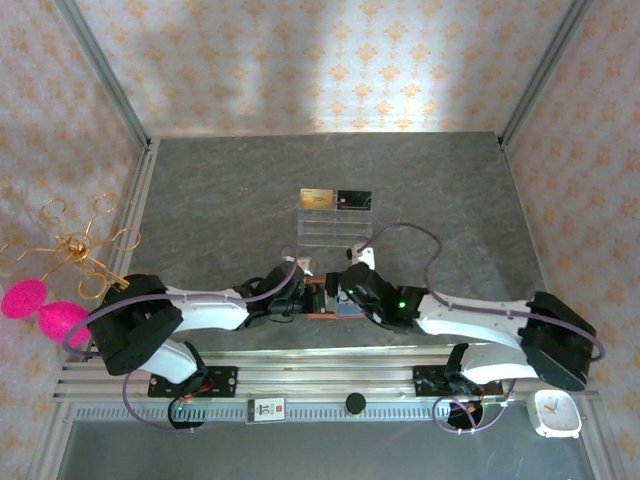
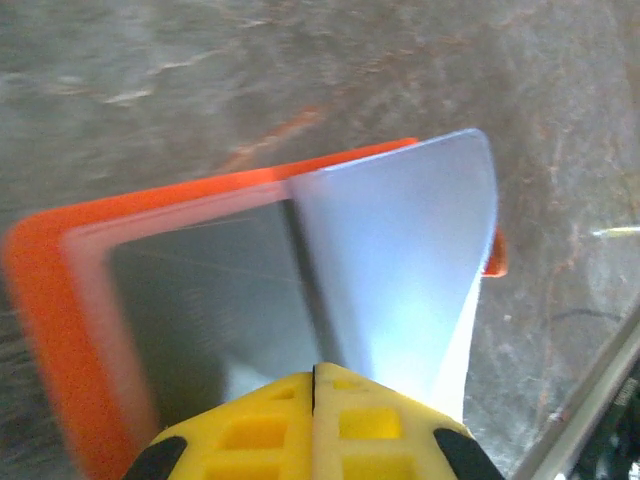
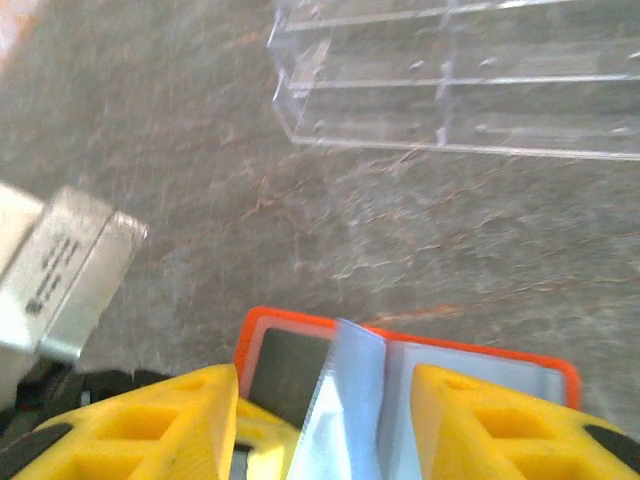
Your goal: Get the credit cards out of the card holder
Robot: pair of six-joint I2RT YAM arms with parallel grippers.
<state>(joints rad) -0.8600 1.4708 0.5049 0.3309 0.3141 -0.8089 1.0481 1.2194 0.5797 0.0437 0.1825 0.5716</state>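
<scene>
Pinching the grey-blue inner flap of the wallet (image 2: 50, 330), the left gripper (image 2: 314, 385) was closed on it, apparently to keep the wallet spread open near the front edge of the table (image 1: 220, 200). The right gripper (image 3: 325, 380) was open, jaws either side of that flap without touching. The gold card (image 1: 316, 198) and black card (image 1: 353, 200) lay at the clear rack's (image 1: 335, 232) far side, in its far row of slots.

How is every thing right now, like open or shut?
Wallet: open, inner flap lifted.
Gold card: out of the wallet, in the clear rack's far row.
Black card: out too, beside the gold one.
Left end effector: shut on the wallet's flap.
Right end effector: open, straddling the flap.
</scene>
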